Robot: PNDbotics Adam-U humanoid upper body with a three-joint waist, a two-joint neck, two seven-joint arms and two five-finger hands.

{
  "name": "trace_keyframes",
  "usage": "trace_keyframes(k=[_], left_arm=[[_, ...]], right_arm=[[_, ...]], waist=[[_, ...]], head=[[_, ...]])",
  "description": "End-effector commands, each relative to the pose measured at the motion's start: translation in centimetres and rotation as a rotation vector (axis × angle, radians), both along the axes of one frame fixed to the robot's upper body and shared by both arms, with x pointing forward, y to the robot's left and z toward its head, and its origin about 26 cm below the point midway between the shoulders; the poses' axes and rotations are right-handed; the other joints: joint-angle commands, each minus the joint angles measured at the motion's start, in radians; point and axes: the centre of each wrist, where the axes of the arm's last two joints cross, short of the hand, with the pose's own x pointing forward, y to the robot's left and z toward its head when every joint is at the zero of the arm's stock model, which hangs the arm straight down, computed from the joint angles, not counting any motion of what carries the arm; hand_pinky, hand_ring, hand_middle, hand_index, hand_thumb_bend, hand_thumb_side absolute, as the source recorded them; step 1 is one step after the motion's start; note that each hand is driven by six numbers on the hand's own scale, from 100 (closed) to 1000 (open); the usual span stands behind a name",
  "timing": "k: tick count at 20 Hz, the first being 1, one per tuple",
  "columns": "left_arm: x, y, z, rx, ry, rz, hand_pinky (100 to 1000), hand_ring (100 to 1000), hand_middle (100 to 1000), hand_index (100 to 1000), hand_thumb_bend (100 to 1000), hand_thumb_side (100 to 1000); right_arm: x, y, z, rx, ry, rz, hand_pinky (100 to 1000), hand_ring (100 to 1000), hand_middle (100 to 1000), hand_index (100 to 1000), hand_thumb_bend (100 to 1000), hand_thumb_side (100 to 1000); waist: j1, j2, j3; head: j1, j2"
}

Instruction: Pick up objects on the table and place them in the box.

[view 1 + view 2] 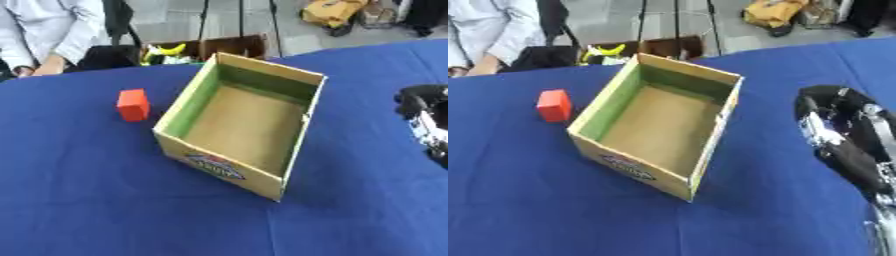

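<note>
Right eye view: red block beside open box.

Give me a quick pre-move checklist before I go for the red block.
1. Red block in view, upright on the blue table, left of the box: ok.
2. Cardboard box open at the top, nothing seen inside: ok.
3. Block apart from the box wall, room to close around it: ok.
4. Right hand in view at the right, holding nothing seen: ok; finger pose: cannot tell.
5. Left hand in view: not ok, it shows in neither view.
</note>
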Motion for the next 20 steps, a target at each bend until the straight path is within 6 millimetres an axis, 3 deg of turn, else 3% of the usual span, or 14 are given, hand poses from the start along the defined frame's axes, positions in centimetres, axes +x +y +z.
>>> trace_keyframes(k=[1,7,12,20], left_arm=[[0.6,1.5,2.1,0.128,0.055,0.032,439,618,743,951,747,988],[2.9,5.0,3.6,0.258,0.199,0.068,474,659,775,961,778,923],[4.5,7.7,5.0,0.362,0.290,0.103,520,716,848,974,774,871],[6.4,10.0,6.5,0.428,0.399,0.125,559,759,915,1000,765,771]], right_arm=[[0.0,-0.1,0.7,-0.033,-0.028,0.000,837,803,527,713,197,473],[0.1,0.0,1.0,-0.050,-0.039,0.013,835,803,527,713,201,478],[0.2,0.1,1.0,-0.067,-0.040,0.025,835,802,526,713,205,480],[0.4,0.3,1.2,-0.085,-0.045,0.044,835,803,526,713,209,482]], waist=[[0.002,-0.025,-0.004],[0.014,-0.028,-0.025],[0.024,-0.024,-0.047],[0.037,-0.018,-0.076]], head=[[0.008,0.012],[0.028,0.036],[0.051,0.034],[0.075,0.029]])
